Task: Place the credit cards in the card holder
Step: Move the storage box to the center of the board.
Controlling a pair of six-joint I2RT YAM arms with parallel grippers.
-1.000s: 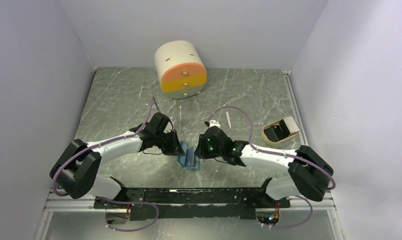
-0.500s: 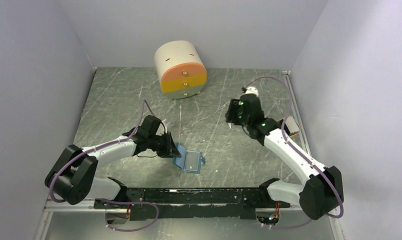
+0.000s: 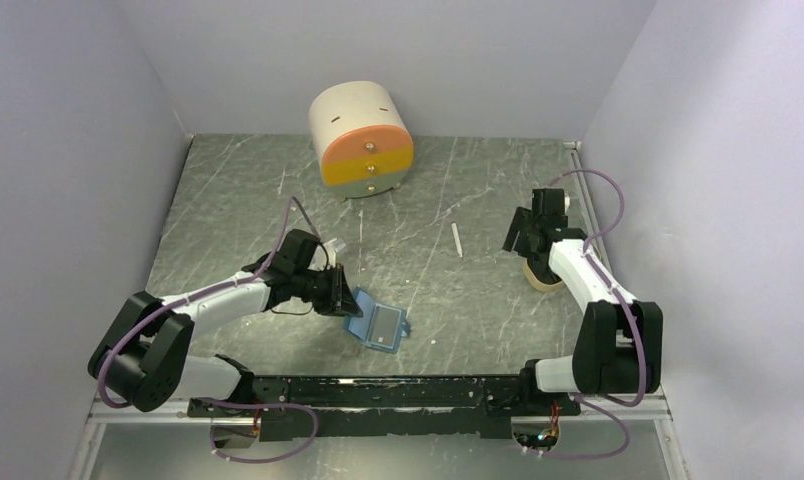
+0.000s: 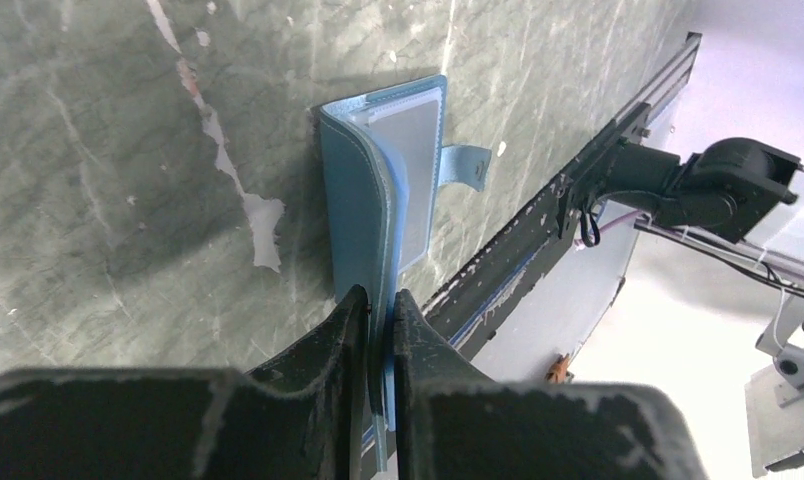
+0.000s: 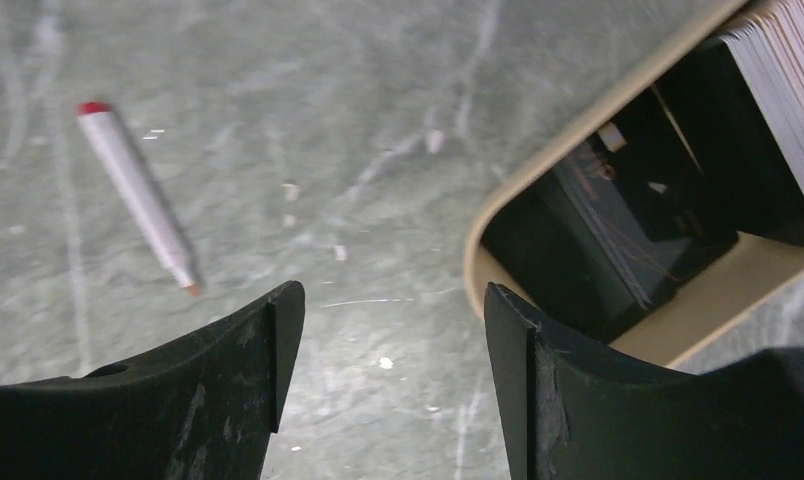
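Observation:
The blue card holder (image 3: 380, 326) lies open on the table near the front centre. My left gripper (image 3: 344, 299) is shut on its left edge; in the left wrist view the jaws (image 4: 380, 300) pinch one leaf of the card holder (image 4: 390, 170), whose clear pocket faces up. My right gripper (image 3: 525, 238) is open and empty at the right, just left of the beige tray (image 3: 542, 277). In the right wrist view the gripper (image 5: 393, 300) hovers beside the tray rim (image 5: 508, 205). Dark credit cards (image 5: 618, 235) lie inside the tray, and a stack of card edges (image 5: 783, 60) stands behind them.
A white pen with a red end (image 3: 457, 240) lies left of the right gripper, and shows in the right wrist view (image 5: 138, 195). A cream drum-shaped drawer unit with an orange front (image 3: 363, 140) stands at the back centre. Walls close in left, right and back.
My right arm has swung away from the card holder to the back right, beside the tray. My left gripper has kept its hold; the card holder has opened out flatter.

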